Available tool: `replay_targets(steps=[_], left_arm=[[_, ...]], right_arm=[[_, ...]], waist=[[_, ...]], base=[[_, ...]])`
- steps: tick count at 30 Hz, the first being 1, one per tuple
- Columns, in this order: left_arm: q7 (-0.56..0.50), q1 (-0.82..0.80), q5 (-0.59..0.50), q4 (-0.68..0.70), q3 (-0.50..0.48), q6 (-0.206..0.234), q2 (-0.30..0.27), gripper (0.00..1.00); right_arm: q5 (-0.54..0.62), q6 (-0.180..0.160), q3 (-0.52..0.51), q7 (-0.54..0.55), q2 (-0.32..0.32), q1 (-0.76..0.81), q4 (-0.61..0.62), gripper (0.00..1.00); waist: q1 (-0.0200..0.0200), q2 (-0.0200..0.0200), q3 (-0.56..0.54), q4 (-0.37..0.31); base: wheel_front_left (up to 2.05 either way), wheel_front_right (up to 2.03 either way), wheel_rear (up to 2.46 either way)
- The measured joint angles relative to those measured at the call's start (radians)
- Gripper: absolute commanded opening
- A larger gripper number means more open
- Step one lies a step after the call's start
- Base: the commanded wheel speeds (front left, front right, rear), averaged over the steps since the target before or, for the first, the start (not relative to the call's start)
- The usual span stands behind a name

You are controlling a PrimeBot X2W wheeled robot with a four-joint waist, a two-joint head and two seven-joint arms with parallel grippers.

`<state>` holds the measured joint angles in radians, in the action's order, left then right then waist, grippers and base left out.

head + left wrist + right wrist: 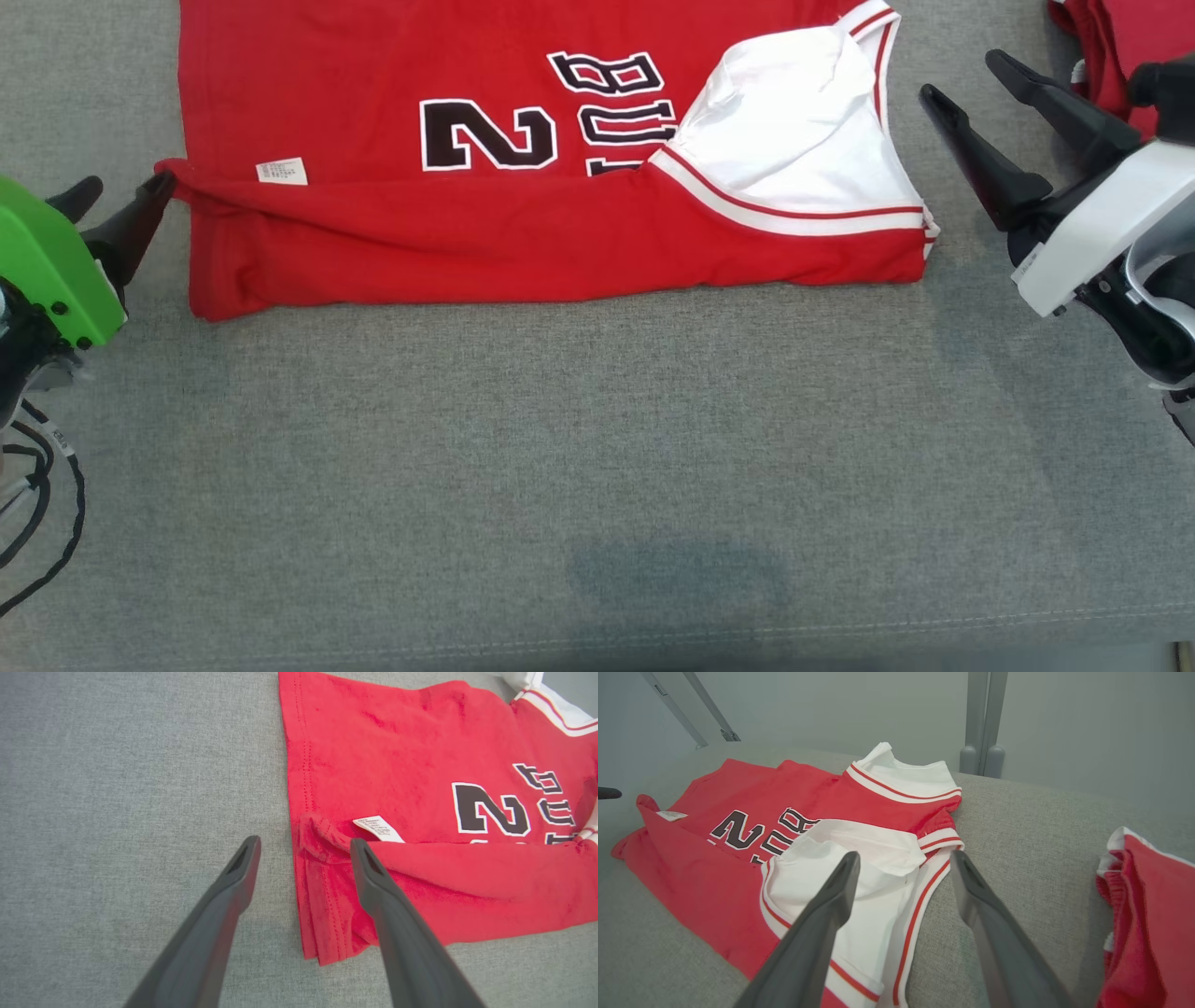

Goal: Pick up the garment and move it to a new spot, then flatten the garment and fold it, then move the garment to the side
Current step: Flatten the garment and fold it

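The garment (523, 233) is a red jersey with black lettering and white trim, lying flat at the far side of the grey cushioned surface (597, 448), its near edge folded up over the print. At its left corner my left gripper (121, 196) stands open. In the left wrist view that gripper (304, 843) has its fingers wide apart on either side of the bunched corner of the garment (420, 765), not clamped on it. My right gripper (962, 77) is open just right of the white shoulder. In the right wrist view it (904, 857) hovers beside the garment's (738, 886) white panel.
Another red and white piece of clothing (1102, 37) lies at the far right, also at the right edge of the right wrist view (1148, 914). Black cables (47, 485) hang at the lower left. A pale wall with a metal post (983, 718) stands behind the surface.
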<state>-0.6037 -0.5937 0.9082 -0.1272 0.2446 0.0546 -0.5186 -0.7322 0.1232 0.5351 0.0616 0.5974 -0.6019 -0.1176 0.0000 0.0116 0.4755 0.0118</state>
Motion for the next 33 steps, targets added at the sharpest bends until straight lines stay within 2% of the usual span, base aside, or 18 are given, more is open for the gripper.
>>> replay_targets(steps=[2,6,13,23,33], left_arm=[[0.021,0.005,0.009,0.011,-0.017,0.000,0.006,1.00],[0.062,0.064,0.037,0.038,-0.032,0.004,0.058,1.00],[0.133,0.178,0.058,0.037,-0.059,0.017,0.093,1.00],[0.215,0.243,0.038,0.010,-0.063,0.026,0.123,1.00],[0.276,0.245,-0.001,0.005,-0.032,0.015,0.138,1.00]], right_arm=[[0.006,-0.002,-0.001,-0.019,0.004,0.022,-0.001,1.00],[0.012,-0.011,0.006,-0.044,0.010,0.104,-0.013,1.00],[0.006,-0.030,0.018,-0.075,-0.008,0.183,-0.021,1.00],[-0.007,-0.054,0.026,-0.115,-0.052,0.225,-0.047,1.00],[-0.007,-0.056,0.031,-0.140,-0.081,0.226,-0.090,1.00]], waist=[[0.0000,0.0000,-0.009,-0.002],[0.0000,0.0000,-0.024,0.000],[0.0000,0.0000,-0.031,0.006],[0.0000,0.0000,-0.012,0.017],[0.0000,0.0000,0.004,0.029]], base=[[0.00,0.00,0.00],[0.00,0.00,0.00],[0.00,0.00,0.00],[0.00,0.00,0.00],[0.00,0.00,0.00]])
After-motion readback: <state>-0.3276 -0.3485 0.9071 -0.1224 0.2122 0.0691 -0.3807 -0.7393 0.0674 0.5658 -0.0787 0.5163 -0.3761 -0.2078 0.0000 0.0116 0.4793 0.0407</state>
